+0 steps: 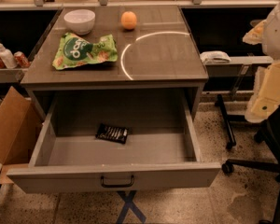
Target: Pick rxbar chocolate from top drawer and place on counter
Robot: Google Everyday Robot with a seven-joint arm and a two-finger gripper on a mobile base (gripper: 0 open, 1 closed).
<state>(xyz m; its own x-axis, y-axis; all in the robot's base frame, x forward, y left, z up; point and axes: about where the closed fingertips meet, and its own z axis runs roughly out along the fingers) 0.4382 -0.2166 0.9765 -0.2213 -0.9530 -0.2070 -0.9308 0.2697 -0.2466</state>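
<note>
The rxbar chocolate (112, 133), a small flat black wrapper with white lettering, lies on the floor of the top drawer (114, 175), left of its middle and towards the back. The drawer is pulled fully open, with its dark bar handle at the front centre. The counter (163, 55) above it is a grey-brown glossy top with a white arc line. My gripper (255, 31) sits at the far right edge on the white arm, higher than the counter, to the right of it and well away from the drawer and the bar. It holds nothing that I can see.
On the counter stand a white bowl (80, 20), an orange (129, 20) and a big green snack bag (84, 51). A cardboard box (9, 125) stands left of the drawer. An office chair (266, 143) is at the right. Side shelves hold cans and a bottle (4, 56).
</note>
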